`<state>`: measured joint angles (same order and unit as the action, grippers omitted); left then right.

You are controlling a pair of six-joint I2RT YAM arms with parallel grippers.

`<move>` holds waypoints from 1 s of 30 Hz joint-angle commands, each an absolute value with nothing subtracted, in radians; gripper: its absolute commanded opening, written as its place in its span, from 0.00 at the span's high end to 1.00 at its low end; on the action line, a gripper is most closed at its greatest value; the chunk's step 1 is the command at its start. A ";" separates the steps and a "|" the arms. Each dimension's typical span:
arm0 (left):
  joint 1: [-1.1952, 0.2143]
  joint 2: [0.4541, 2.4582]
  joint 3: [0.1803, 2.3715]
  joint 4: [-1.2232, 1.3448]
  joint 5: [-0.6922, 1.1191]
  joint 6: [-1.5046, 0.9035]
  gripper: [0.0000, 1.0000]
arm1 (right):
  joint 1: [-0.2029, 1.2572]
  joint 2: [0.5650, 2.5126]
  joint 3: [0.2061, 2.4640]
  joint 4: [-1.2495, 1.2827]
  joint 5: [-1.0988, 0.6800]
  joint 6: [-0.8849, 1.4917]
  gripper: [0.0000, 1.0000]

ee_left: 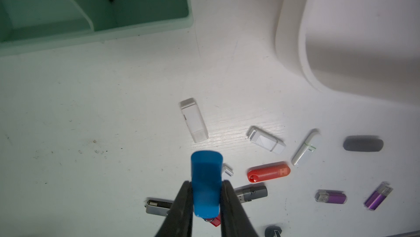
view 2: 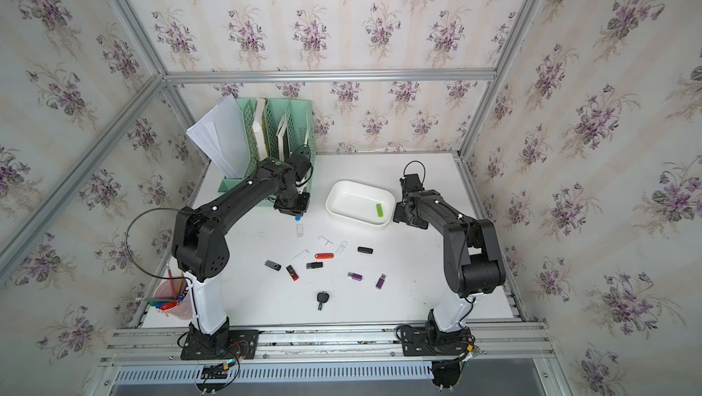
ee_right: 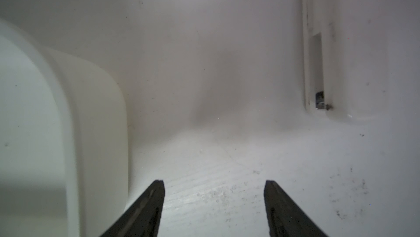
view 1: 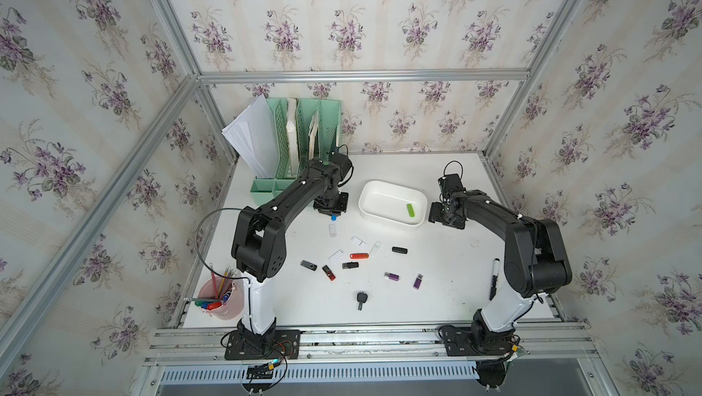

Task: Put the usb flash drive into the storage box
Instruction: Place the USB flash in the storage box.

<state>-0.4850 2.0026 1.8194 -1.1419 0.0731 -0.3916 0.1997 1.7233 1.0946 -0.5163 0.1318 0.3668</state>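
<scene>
A: One blue usb flash drive, clamped in left claw, aloft toward the bench's far edge; storage box beside. Right claw: wide, empty.
B: Step: carry. Next, likely: clear the rim, release.

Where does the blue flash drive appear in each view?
In both top views: blue flash drive hangs under the left arm's wrist, left of the storage box.
Left wrist: clamped in the left gripper, foreground.
Right wrist: not in it.
Shared landmark: the storage box, seen in all four.
</scene>
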 commanded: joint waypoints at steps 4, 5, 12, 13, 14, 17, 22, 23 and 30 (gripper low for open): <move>-0.525 2.093 1.982 -1.218 0.098 -0.383 0.75 | 0.270 1.743 1.066 -0.480 0.075 0.370 0.26; -0.532 2.110 2.011 -1.224 0.101 -0.384 0.75 | 0.286 1.745 1.060 -0.472 0.066 0.369 0.26; -0.573 2.223 2.173 -1.244 0.130 -0.389 0.75 | 0.378 1.763 1.036 -0.449 0.046 0.393 0.26; -0.576 2.238 2.191 -1.244 0.137 -0.391 0.75 | 0.381 1.756 1.033 -0.454 0.052 0.400 0.26; -0.580 2.255 2.207 -1.242 0.146 -0.393 0.75 | 0.383 1.744 1.025 -0.462 0.067 0.414 0.25; -0.588 2.306 2.261 -1.231 0.182 -0.401 0.75 | 0.381 1.681 0.980 -0.487 0.116 0.459 0.24; -0.589 2.408 2.390 -1.219 0.240 -0.416 0.76 | 0.380 1.567 0.876 -0.455 0.147 0.520 0.24; -0.589 2.426 2.414 -1.211 0.248 -0.416 0.76 | 0.380 1.553 0.861 -0.447 0.149 0.526 0.24; -0.586 2.480 2.442 -1.113 0.206 -0.395 0.75 | 0.380 1.496 0.836 -0.466 0.176 0.534 0.24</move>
<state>-0.5888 2.4672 2.4348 -1.1595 0.2314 -0.4072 0.3790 1.5082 0.8371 -0.4599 0.1482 0.5194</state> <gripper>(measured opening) 0.248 0.761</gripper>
